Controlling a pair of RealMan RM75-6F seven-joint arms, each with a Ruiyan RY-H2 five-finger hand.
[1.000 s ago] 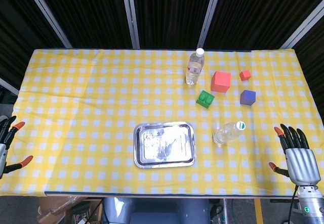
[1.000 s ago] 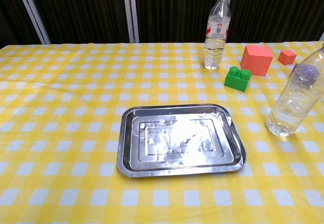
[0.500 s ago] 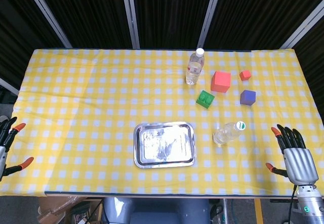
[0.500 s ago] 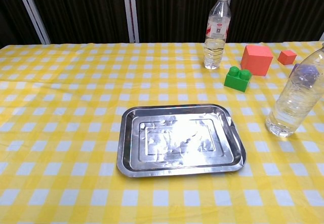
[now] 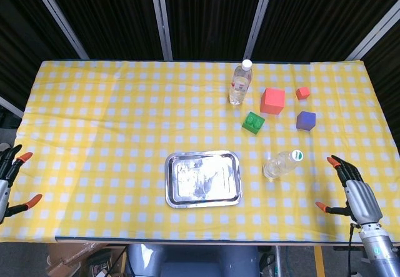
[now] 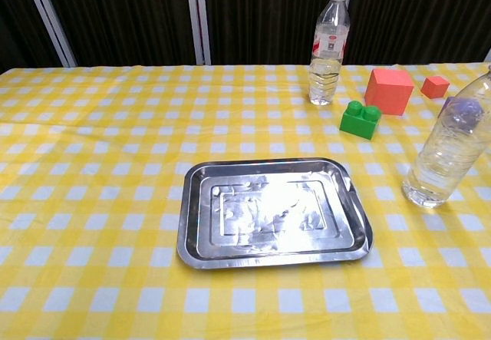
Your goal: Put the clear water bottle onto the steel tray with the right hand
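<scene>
The right hand [image 5: 355,188] is seen at the near right corner of the worktop [image 5: 112,127] in the head view, its orange-tipped fingers [image 5: 333,162] spread apart and nothing held in it. It is not caught by the chest view. Well apart from it, toward the middle, the clear water bottle [image 5: 280,164] with the green cap stands upright on the yellow checked cloth, untouched by either hand; in the chest view it [image 6: 449,150] is cut off at the right edge. The steel tray [image 5: 202,178] lies just to the bottle's left, near the front edge, with a gap between the two.

Farther back, a green block [image 5: 253,122], a large red cube [image 5: 272,100], a small red cube [image 5: 303,92] and a purple cube [image 5: 305,120] are grouped on the right side. A second bottle with a white cap [image 5: 240,83] stands upright beside them toward the rear.

The left hand [image 5: 7,180] is seen at the near left edge, partly cropped, fingers apart and holding nothing.
</scene>
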